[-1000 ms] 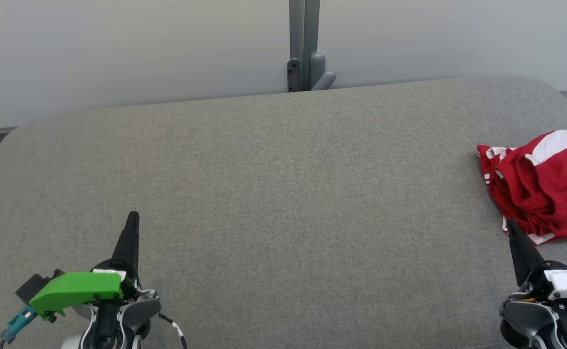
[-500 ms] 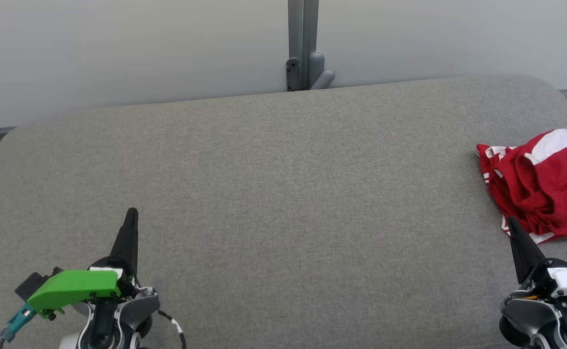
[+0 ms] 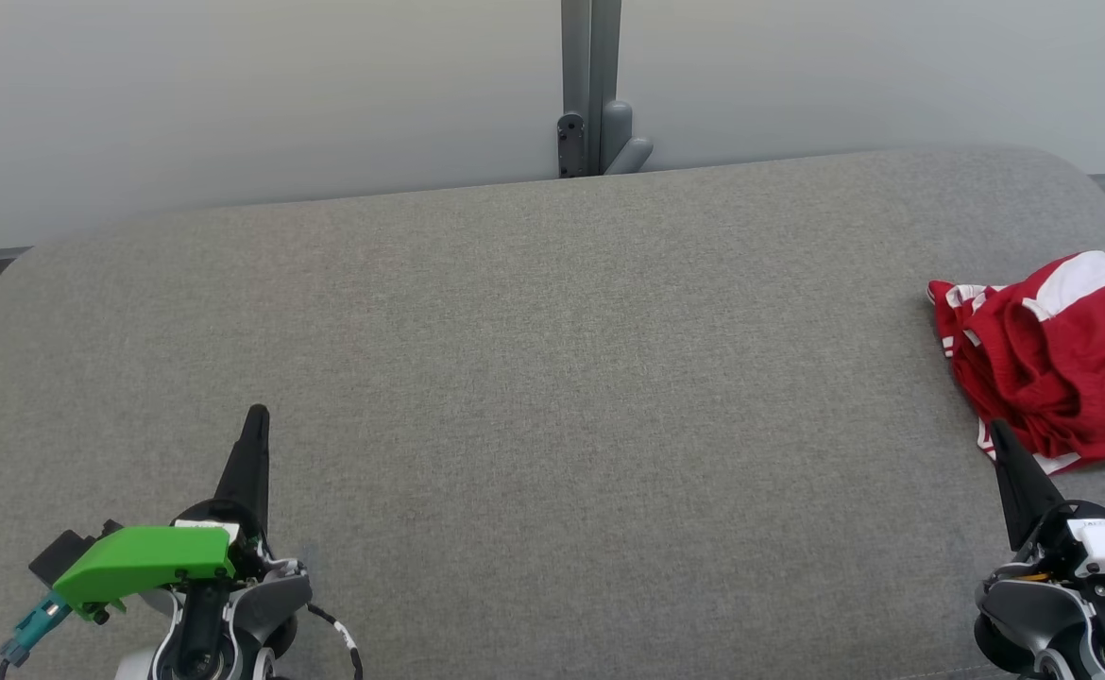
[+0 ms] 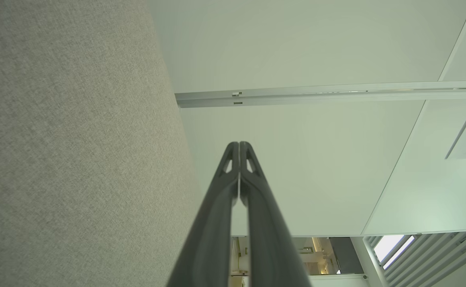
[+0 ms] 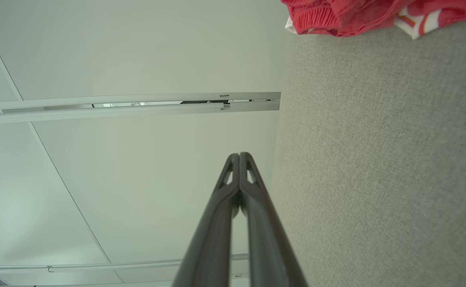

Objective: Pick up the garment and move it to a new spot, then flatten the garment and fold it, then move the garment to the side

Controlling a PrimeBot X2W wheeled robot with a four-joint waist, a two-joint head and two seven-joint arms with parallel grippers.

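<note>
Where the head view looks down: one grey fabric-covered desk [image 3: 552,378] with rounded corners, its far edge against a pale wall [image 3: 231,94] with a grey post [image 3: 590,85] at mid-span. Garment [image 3: 1053,359], red with white trim, crumpled, at the desk's right edge and cut by the picture's border. Right hand [image 3: 996,430], lower right, fingers pressed together on nothing, tip just beside the garment's near hem; contact cannot be told. Left hand [image 3: 256,416], lower left, likewise closed and empty, a green cover [image 3: 146,562] on its wrist, well apart from the garment. Between the hands, a broad bare stretch of fabric.

Left wrist view: left hand [image 4: 239,143], fingers together; desk fabric along one side, with wall and a metal rail [image 4: 328,93] beyond its edge.

Right wrist view: right hand [image 5: 239,154], fingers together; garment [image 5: 356,16] at the view's top edge, bare fabric between it and the fingertips.
</note>
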